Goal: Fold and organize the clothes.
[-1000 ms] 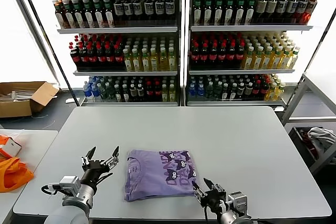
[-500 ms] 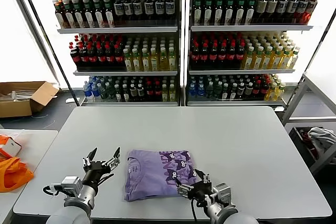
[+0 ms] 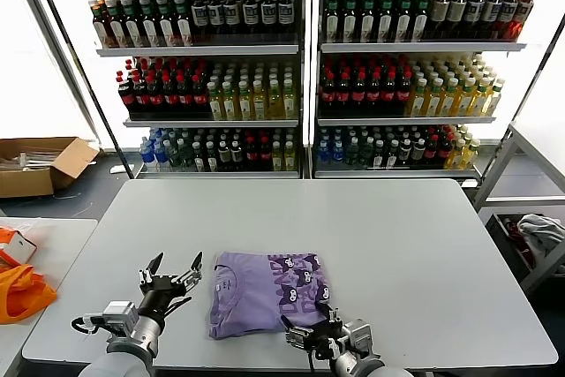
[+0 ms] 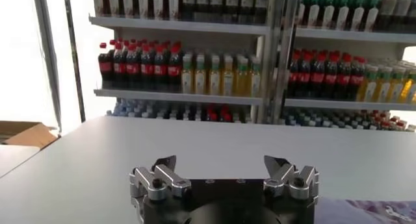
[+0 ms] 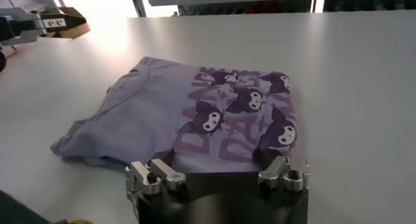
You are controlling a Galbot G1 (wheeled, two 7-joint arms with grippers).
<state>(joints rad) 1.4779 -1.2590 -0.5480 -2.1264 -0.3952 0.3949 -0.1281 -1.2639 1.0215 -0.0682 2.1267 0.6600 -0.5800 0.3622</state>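
The lavender-purple T-shirt lies folded into a rectangle on the grey table, near the front edge, with dark purple and white printed graphics on its right half. It also shows in the right wrist view. My left gripper is open, just left of the shirt and apart from it. My right gripper is open at the shirt's front right corner, its fingertips over the near hem.
An orange cloth bag lies on a side table at the left. A cardboard box sits on the floor at far left. Shelves of bottles stand behind the table. A grey-white cloth bundle lies at the right.
My right gripper has moved left along the table's front edge, from right of the shirt to its front right corner. My left gripper has barely moved. The shirt stays put.
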